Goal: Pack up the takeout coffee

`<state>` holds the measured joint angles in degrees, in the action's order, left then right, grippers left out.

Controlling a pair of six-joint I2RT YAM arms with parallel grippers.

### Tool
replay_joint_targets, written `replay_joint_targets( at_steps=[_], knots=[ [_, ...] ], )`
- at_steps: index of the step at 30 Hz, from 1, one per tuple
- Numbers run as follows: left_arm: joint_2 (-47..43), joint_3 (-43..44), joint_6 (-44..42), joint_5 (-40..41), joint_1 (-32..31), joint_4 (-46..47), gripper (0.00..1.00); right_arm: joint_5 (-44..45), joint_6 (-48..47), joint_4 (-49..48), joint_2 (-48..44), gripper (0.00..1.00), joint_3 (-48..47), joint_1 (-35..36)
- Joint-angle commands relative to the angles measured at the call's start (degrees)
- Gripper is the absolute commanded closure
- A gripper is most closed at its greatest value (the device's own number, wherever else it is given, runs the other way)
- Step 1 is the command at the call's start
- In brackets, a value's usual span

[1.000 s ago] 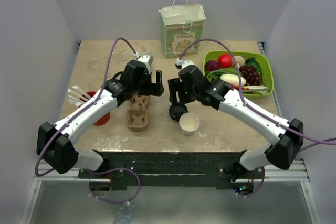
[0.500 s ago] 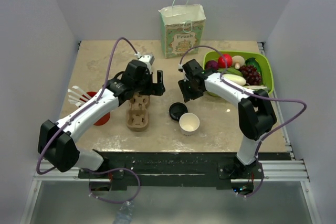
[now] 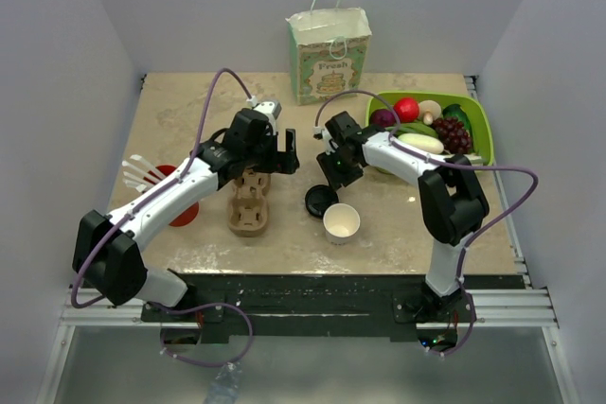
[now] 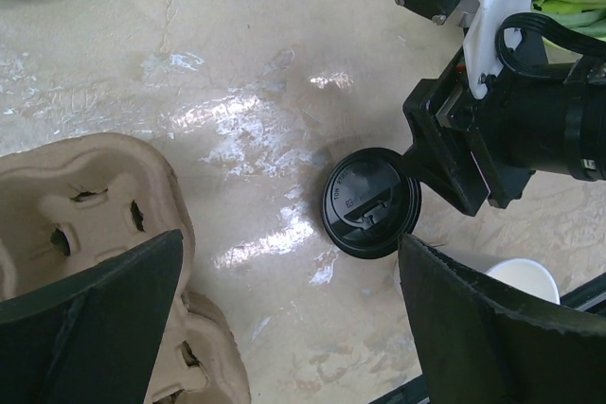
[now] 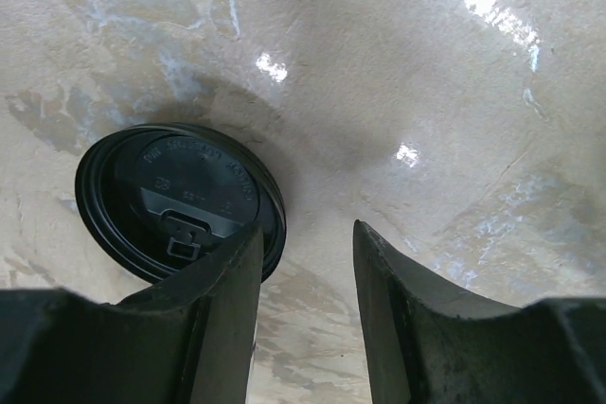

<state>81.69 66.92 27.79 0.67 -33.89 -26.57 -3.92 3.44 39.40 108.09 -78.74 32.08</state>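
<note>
- Cardboard cup carrier (image 3: 251, 201): left of the loose black lid (image 3: 321, 200), apart from it.
- Left gripper (image 3: 270, 160): left of the lid and farther back, fingers spread wide, empty.
- Right gripper (image 5: 308, 300): just behind the lid, fingers part-spread, pinching nothing.
- Takeout coffee (image 3: 341, 222): bare white cup, upright, just beside the lid, nearer and to its right.

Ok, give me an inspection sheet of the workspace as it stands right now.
Surface: beige stone-look table, glossy, no spills seen.
Job's things: white paper cup upright, bare, open-topped; loose black lid flat on the table next to the cup.
Other things: cardboard carrier, no cup seen in it; paper bag upright at the back; red cup of white utensils; green bin of produce.
End effectors: left end effector open, over the carrier; right end effector open, nothing between its jaws, at the lid's edge.
Cables: purple cable loops above each arm, clear of the things.
Surroundings: plain walls, clear plastic bottle below the table's front edge.
</note>
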Motion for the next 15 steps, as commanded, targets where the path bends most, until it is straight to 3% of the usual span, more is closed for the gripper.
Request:
replay_joint_targets(
  at_steps=[1, 15],
  knots=[
    [-0.22, 1.99, -1.34, -0.4, -0.12, 2.05, 0.0, -3.81, -2.91, -2.22, -2.98, 0.54, -0.45, -0.17],
    [0.05, 1.73, -1.25, -1.63, -0.12, 2.13, 0.0, -6.0, -4.94, -3.1, 0.27, 0.58, -0.71, -0.17]
  ],
)
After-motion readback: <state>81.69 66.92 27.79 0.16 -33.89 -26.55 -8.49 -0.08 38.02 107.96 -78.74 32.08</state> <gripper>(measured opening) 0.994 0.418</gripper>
